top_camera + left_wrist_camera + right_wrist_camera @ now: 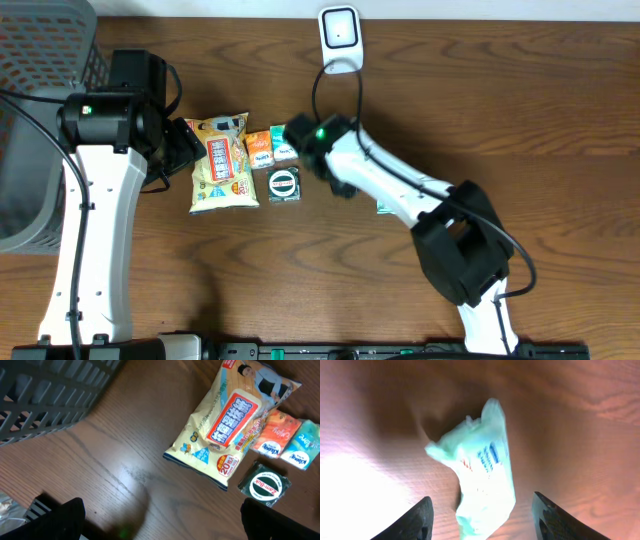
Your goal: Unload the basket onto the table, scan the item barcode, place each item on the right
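A crumpled mint-green packet point(482, 472) lies on the wood table between the fingers of my right gripper point(481, 496). The jaws stand open on either side of it, with a gap on each side. In the overhead view only a corner of this packet point(383, 207) shows from under the right arm, which hides the gripper. The white barcode scanner point(340, 32) stands at the table's far edge. My left gripper point(165, 520) is wide open over bare wood, left of the snack bag point(227, 425), holding nothing.
Beside the snack bag point(222, 160) lie an orange tissue pack point(259, 148), a green tissue pack point(284, 146) and a black packet with a round label point(284, 184). A grey slatted basket point(40, 110) stands at the left edge. The cable point(318, 85) near the scanner belongs to my right arm.
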You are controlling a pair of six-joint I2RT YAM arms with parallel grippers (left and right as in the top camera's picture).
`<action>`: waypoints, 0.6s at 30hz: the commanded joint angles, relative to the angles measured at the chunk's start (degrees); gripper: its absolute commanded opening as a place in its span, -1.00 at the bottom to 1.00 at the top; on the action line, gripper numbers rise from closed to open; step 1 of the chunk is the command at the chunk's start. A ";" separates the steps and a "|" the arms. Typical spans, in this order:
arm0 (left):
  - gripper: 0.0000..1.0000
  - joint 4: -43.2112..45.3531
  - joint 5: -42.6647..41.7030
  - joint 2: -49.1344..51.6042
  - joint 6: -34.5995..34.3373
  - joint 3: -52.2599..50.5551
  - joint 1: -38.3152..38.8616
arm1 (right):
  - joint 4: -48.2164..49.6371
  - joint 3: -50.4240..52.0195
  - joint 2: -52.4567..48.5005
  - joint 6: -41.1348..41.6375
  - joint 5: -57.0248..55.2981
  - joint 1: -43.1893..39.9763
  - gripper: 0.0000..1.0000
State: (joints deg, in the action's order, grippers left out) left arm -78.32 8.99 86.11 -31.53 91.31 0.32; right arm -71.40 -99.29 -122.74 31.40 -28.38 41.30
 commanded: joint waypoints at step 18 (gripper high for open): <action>0.95 -0.28 0.50 0.00 -0.31 -0.02 -0.20 | -7.48 -12.41 0.61 -26.38 40.52 -16.44 0.99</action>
State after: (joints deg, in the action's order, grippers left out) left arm -78.35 8.97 86.11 -31.51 91.31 0.32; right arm -78.83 -110.89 -122.72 7.46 4.23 28.32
